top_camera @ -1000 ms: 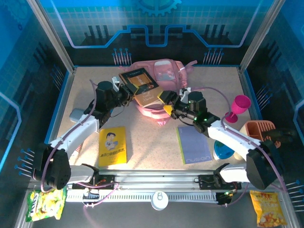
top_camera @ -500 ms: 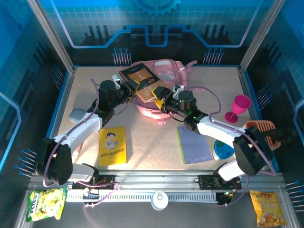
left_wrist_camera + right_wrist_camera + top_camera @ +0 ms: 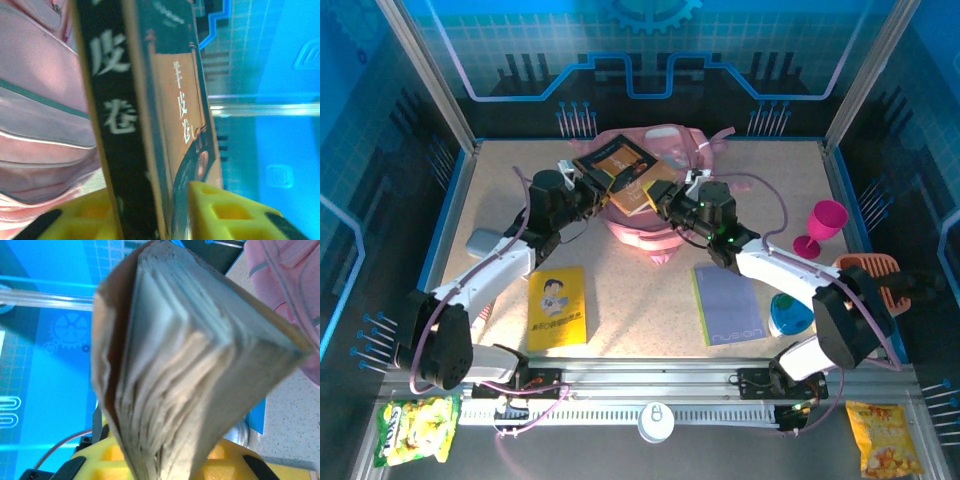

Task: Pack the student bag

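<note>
The student bag [image 3: 692, 152] was pink with pale trim. The book [image 3: 618, 165] was dark with an orange-brown front and white letters. The counter [image 3: 640, 290] was speckled tan.

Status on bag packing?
Right gripper clamped on book page edge; left gripper straddles spine, grip unclear. Book above student bag, not inside. Bag opening not visible.

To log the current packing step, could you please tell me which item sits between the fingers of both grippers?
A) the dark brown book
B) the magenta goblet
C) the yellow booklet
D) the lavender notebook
A: the dark brown book sits between the left gripper and the right gripper over the student bag; the yellow booklet and lavender notebook lie flat on the table.
</note>
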Tool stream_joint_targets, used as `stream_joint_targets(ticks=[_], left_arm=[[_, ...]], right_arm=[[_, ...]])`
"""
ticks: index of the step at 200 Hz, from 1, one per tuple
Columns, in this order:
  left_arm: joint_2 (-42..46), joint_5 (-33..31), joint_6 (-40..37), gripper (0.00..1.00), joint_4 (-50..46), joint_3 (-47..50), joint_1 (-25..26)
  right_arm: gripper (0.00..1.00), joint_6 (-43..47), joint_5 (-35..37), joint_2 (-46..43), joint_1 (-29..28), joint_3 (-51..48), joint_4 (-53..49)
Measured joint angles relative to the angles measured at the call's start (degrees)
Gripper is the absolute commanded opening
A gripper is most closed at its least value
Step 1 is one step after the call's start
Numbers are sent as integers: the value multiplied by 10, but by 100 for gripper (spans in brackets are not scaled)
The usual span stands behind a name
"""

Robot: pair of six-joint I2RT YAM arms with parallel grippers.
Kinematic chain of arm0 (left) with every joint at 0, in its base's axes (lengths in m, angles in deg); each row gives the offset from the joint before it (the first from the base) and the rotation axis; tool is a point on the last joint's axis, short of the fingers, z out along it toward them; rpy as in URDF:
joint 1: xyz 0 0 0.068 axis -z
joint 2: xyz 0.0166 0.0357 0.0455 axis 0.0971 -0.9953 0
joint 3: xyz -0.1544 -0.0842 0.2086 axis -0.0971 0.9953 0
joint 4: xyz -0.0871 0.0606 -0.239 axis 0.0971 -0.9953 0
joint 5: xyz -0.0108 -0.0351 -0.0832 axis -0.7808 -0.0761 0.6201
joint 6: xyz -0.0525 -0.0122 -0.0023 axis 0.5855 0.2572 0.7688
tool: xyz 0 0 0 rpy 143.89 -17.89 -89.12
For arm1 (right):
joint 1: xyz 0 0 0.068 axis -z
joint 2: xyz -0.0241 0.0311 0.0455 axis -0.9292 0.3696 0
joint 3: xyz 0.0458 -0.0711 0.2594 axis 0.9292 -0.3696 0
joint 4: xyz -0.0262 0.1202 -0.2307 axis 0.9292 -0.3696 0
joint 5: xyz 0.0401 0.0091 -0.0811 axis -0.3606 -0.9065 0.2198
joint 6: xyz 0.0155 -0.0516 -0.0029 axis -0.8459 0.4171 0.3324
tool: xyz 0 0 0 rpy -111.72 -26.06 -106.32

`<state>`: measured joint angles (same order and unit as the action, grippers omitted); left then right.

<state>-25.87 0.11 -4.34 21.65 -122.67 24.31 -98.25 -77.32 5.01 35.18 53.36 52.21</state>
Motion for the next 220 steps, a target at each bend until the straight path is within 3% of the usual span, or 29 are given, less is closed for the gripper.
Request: stream_joint_targets(ticks=[30, 78, 114, 157, 220], left_arm=[[-10, 6, -101, 73, -94, -42, 10], [-106, -5, -371, 84, -245, -170, 80], [-234, -52, -565, 82, -347, -289, 119], [-386, -97, -762, 76, -466, -462, 125], [-525, -155, -900, 63, -565, -628, 125]], right_arm=[[4, 53, 1, -46, 43, -33, -45], [4, 169, -5, -160, 147, -90, -190], [5, 242, -11, -237, 202, -102, -296], [5, 286, -23, -289, 243, -106, -369], [6, 309, -37, -308, 257, -106, -427]])
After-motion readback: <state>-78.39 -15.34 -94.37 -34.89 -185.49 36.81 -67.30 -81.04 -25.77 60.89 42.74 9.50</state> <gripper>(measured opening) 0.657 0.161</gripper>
